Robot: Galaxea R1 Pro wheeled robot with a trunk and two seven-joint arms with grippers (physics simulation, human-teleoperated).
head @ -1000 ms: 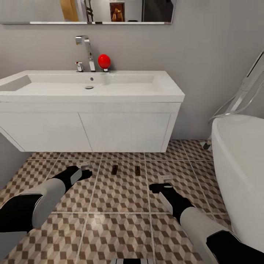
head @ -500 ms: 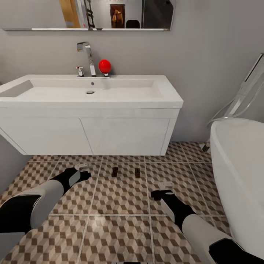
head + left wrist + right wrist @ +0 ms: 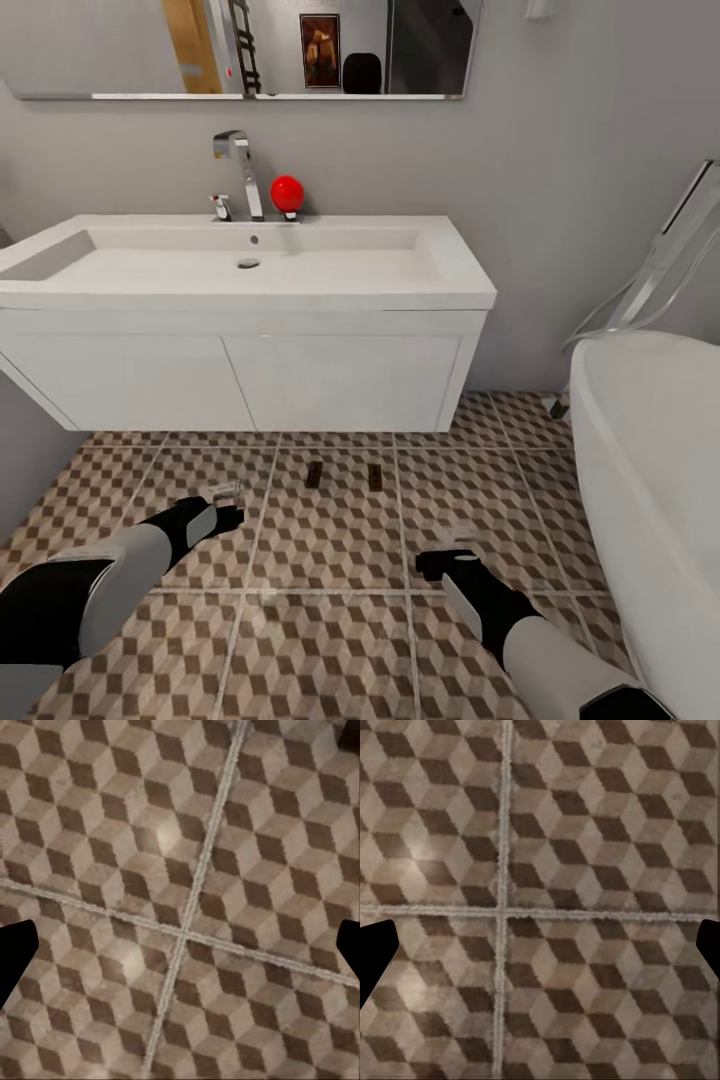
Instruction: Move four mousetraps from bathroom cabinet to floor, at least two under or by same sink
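Facing the sink (image 3: pixel 240 262), a wide white trough basin on a white two-door wall-hung unit, the head view takes in the floor (image 3: pixel 330 620) of brown, beige and white cube-patterned tiles with pale grout lines. Two mousetraps show as small dark rectangles lying flat on the tiles just in front of the unit: trap one (image 3: pixel 314 474) to the left and trap two (image 3: pixel 375 477) to the right, near each other but apart, both within the same tile. A chrome tap (image 3: pixel 240 170) stands at the back of the basin with a red ball (image 3: pixel 287 192) just beside it; a mirror (image 3: pixel 240 48) hangs on the grey wall above, and a white bathtub (image 3: pixel 650 490) occupies the right edge. The left gripper (image 3: pixel 226 492) hangs low over the tiles to the left of trap one, well short of it; the right gripper (image 3: pixel 452 548) hangs over the tiles to the right of and nearer the robot than trap two. In the left wrist view the two dark fingertips (image 3: pixel 15 952) sit at opposite edges over bare floor (image 3: pixel 180 870) where two grout lines cross, so the jaws stand wide with nothing between them. In the right wrist view the fingertips (image 3: pixel 375 952) likewise sit at opposite edges over a grout crossing on the floor (image 3: pixel 585 832), jaws wide and holding nothing.
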